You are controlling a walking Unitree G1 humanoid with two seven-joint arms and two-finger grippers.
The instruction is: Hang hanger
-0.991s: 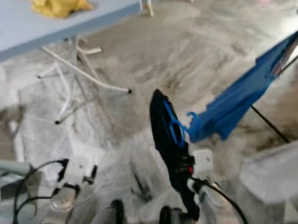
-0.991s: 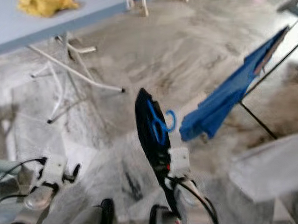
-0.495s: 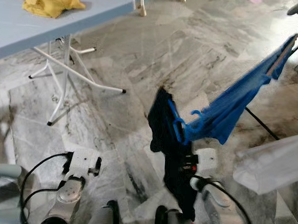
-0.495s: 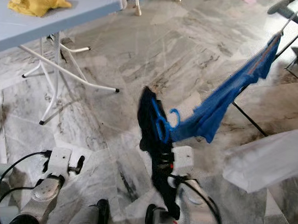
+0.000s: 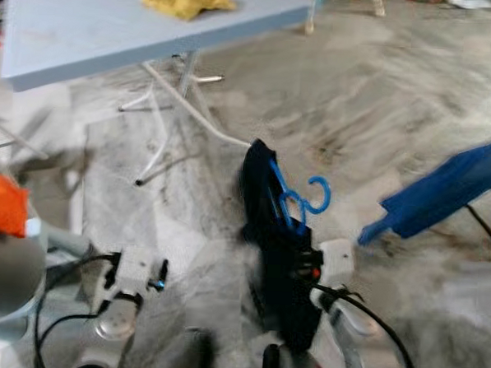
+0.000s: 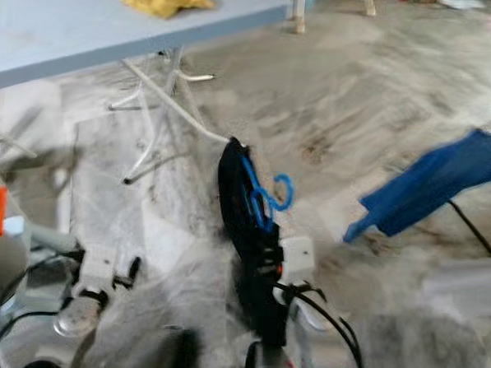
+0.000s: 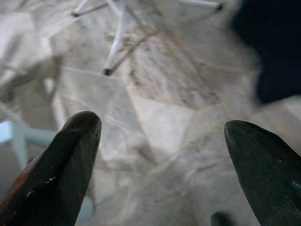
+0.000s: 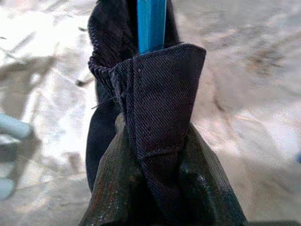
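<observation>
Above the marble floor (image 5: 415, 86), the right gripper (image 8: 155, 188) is clenching a dark garment (image 5: 276, 260) on a blue hanger (image 5: 298, 205), hook up. Carrying it level toward the rail of the blue cloth (image 5: 442, 198) seems wise; the left gripper (image 7: 162, 165) is hanging released.

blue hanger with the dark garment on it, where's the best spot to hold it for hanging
Judging by its pose, low on the blue hanger, through the dark garment, from below. That is where the right gripper clamps it, which leaves the hook free on top.
</observation>
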